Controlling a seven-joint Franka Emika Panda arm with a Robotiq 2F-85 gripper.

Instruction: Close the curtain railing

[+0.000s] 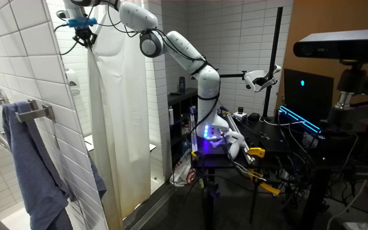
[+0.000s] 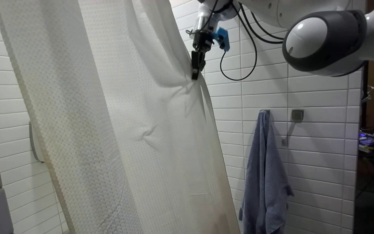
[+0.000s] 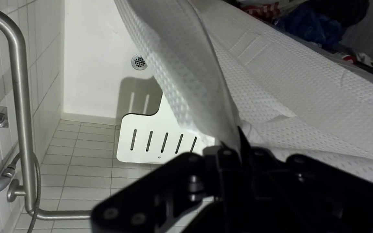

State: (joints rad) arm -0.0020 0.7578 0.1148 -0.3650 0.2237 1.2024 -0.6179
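Note:
The shower curtain shows as a tall off-white curtain in both exterior views (image 1: 126, 105) (image 2: 161, 146). In the wrist view the curtain (image 3: 296, 77) spreads to the upper right, with a fold running down into the jaws. My gripper (image 1: 89, 44) is near the top of the picture, beside the tiled wall edge. In an exterior view the gripper (image 2: 195, 75) sits at the curtain's right side, and creases spread from its fingertips. In the wrist view the gripper (image 3: 236, 144) is shut with the curtain's fold pinched between its fingers. The rod is out of view.
A blue-grey towel (image 1: 34, 153) hangs on a tiled partition wall (image 1: 40, 67); it also shows in an exterior view (image 2: 265, 175). A slotted white shower seat (image 3: 154, 142) and a steel grab bar (image 3: 19, 81) lie beyond the gripper. A plastic bag (image 1: 183, 171) stands near the robot's table.

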